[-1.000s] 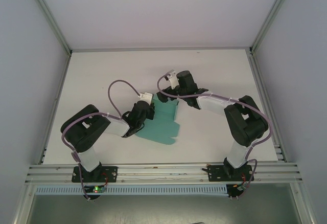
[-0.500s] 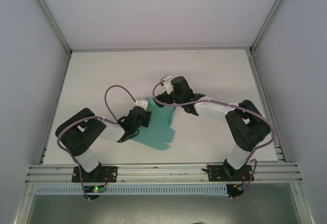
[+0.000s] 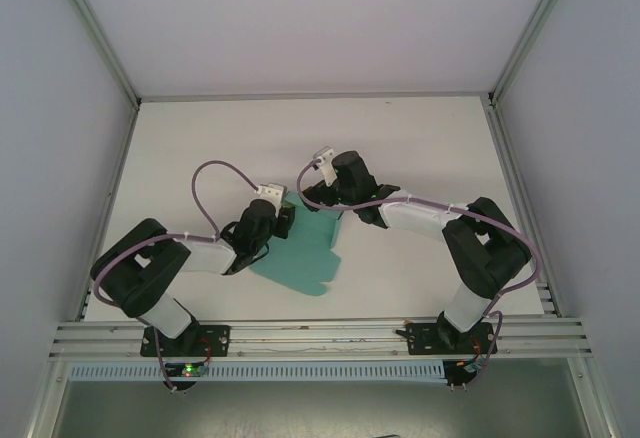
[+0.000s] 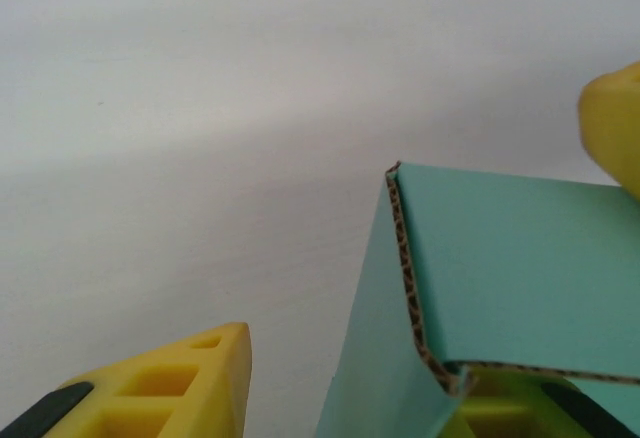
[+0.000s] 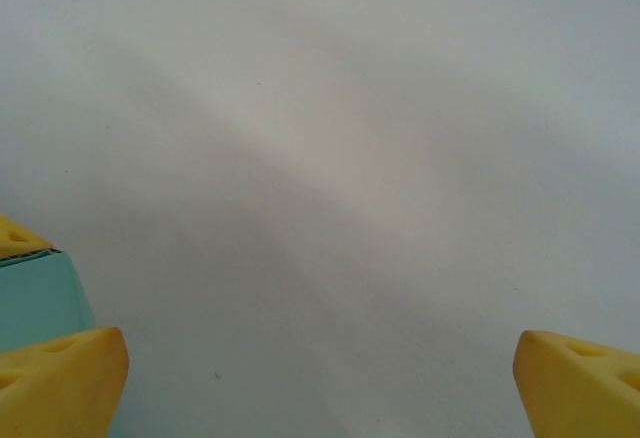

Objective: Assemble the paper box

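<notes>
The left gripper (image 4: 330, 403) has its fingers parted and grasps nothing. A raised flap of the paper box (image 3: 300, 253) leans beside 1 finger, probably propped for folding. The box lies mid-tabletop (image 3: 420, 138). At its far edge the right gripper (image 5: 320, 383) fingers gape wide, likely bracing. Pale walls (image 3: 300, 18) enclose it.

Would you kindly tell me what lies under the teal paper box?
The white table, hidden where the paper box covers it. Under the raised flap, one yellow finger of the left tool shows, partly covered.
</notes>
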`<act>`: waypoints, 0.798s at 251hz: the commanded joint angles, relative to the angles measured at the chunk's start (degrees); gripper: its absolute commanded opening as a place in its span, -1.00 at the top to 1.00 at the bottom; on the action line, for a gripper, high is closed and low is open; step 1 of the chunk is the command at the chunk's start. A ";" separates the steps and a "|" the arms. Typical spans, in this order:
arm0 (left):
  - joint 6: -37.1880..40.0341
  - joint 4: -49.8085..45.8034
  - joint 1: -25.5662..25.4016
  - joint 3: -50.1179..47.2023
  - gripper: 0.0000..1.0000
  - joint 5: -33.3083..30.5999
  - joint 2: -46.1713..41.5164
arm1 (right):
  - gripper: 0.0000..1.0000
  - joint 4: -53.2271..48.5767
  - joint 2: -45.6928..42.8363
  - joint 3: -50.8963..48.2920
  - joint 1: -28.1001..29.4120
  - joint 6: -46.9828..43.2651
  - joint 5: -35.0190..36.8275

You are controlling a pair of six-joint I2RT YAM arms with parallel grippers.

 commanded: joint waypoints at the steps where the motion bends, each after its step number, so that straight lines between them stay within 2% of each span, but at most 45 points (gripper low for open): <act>1: -0.54 2.95 1.60 0.78 0.26 1.47 3.69 | -0.97 -8.10 1.08 -2.40 0.62 -3.13 0.30; 20: -0.31 3.45 1.66 1.65 0.47 1.34 5.04 | -0.97 -8.22 1.16 -2.33 0.61 -3.22 0.20; 49: 0.14 2.92 1.65 3.00 1.00 -0.81 6.46 | -0.96 -8.80 1.11 -2.33 0.56 -3.09 0.33; 97: -1.68 1.42 1.63 4.44 1.00 -4.79 7.36 | -0.97 -7.49 -2.03 -3.76 0.24 2.39 4.61; 133: -5.06 -3.44 1.62 5.24 1.00 -9.94 4.63 | -0.97 -9.44 -12.70 -6.46 -0.57 12.18 15.16; 152: -6.82 -6.54 1.64 5.94 1.00 -12.04 2.91 | -0.97 -11.13 -19.26 -8.76 -0.67 14.13 18.89; 176: -9.15 -7.64 1.63 6.11 1.00 -12.69 1.32 | -0.97 -11.25 -25.01 -12.02 -0.28 14.72 17.76; 200: -12.12 -11.44 1.60 7.94 1.00 -12.88 -0.19 | -0.97 -12.60 -24.83 -12.08 1.20 16.70 17.37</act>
